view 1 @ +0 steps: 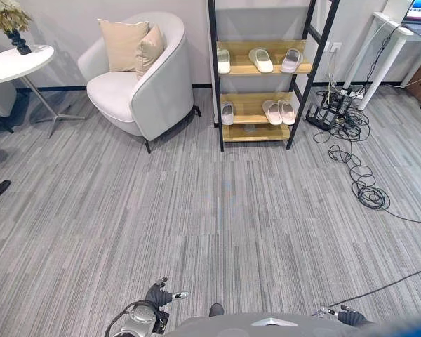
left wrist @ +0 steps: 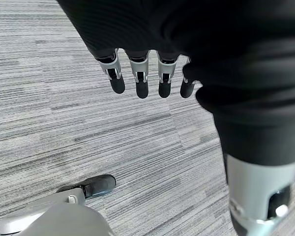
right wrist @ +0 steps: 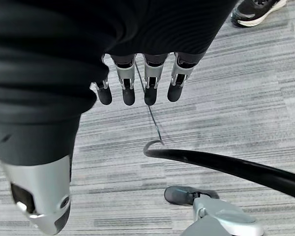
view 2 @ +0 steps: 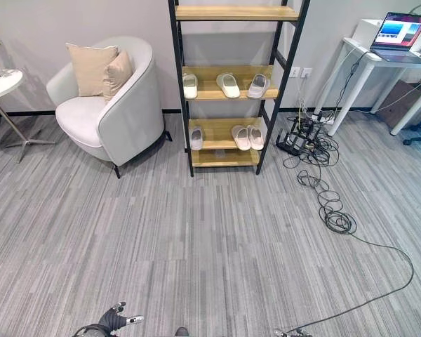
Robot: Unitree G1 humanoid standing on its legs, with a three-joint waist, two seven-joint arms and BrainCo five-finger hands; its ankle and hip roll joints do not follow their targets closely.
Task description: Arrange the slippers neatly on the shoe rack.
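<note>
Left robot hand [left wrist: 147,78], right robot hand [right wrist: 137,83] relaxed, empty; pale slippers [view 1: 261,60] (six) on shoe rack [view 1: 264,69].

Silver-grey arms. Dark ribbed covers over wrist and back of left hand [left wrist: 152,29] and right hand [right wrist: 137,24]. Silver fingers [left wrist: 139,78] with dark tips, small black screws at the joints; broad silver thumb beside them.
</note>
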